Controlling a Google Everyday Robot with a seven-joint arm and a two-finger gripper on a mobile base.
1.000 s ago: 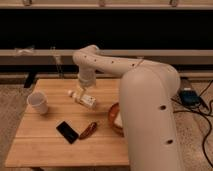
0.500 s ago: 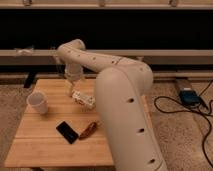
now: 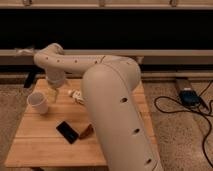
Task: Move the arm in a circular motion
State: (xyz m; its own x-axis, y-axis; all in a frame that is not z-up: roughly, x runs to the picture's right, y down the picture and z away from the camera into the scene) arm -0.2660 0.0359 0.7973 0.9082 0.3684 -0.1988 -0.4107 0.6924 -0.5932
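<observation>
The cream-white arm (image 3: 107, 90) fills the middle of the camera view. Its thick lower segment rises from the bottom right, bends at a rounded elbow and reaches left across the wooden table (image 3: 45, 145). Small dark screw holes dot its segments. Its far elbow sits at the upper left and turns down into a narrow tip. The gripper (image 3: 54, 94) hangs at that tip, well above the table's back left part, right beside the white cup (image 3: 38, 102).
A black phone (image 3: 67, 131) lies flat on the table's front middle. A small brown object (image 3: 86, 131) lies beside it against the arm. A white packet (image 3: 76, 95) lies behind. Black cables and a blue device (image 3: 189, 96) lie on the floor to the right.
The arm has swung left over the table. The gripper tip has moved from near the white packet toward the white cup. The thick segment now covers more of the table's right side.
</observation>
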